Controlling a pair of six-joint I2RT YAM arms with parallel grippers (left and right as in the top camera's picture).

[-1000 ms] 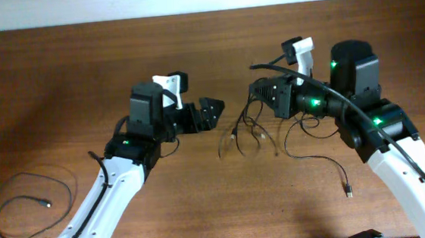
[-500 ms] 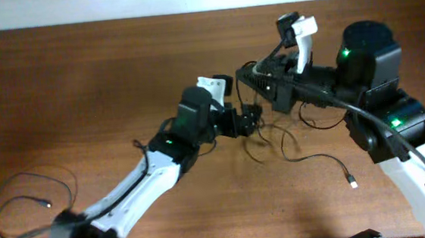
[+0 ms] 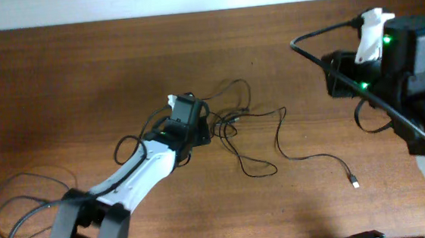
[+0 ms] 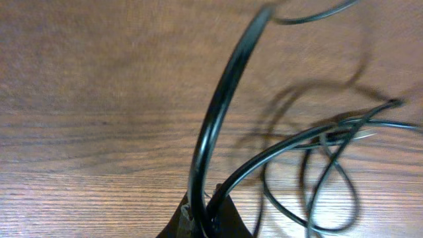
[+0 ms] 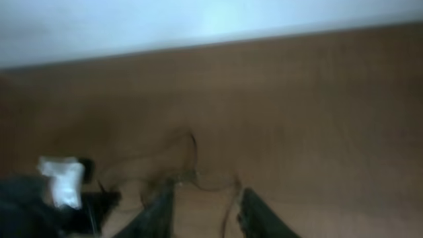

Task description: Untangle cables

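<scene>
Across the wide brown tabletop (image 3: pixel 79 69), the left arm (image 3: pixel 136 167) reached out to the middle while the right arm (image 3: pixel 413 65) sat back at its own edge. A lone cable (image 3: pixel 9 192) lay looped near the left edge and looked freed. The other cables (image 3: pixel 231 120) crossed mid-table, not yet parted. The left tool (image 4: pixel 201 221) was clamped on a strand, and a silvery plug (image 3: pixel 353 181) trailed rightward. The right tool (image 5: pixel 205 211) stood apart, empty. Roughly a third done, I'd judge.
</scene>
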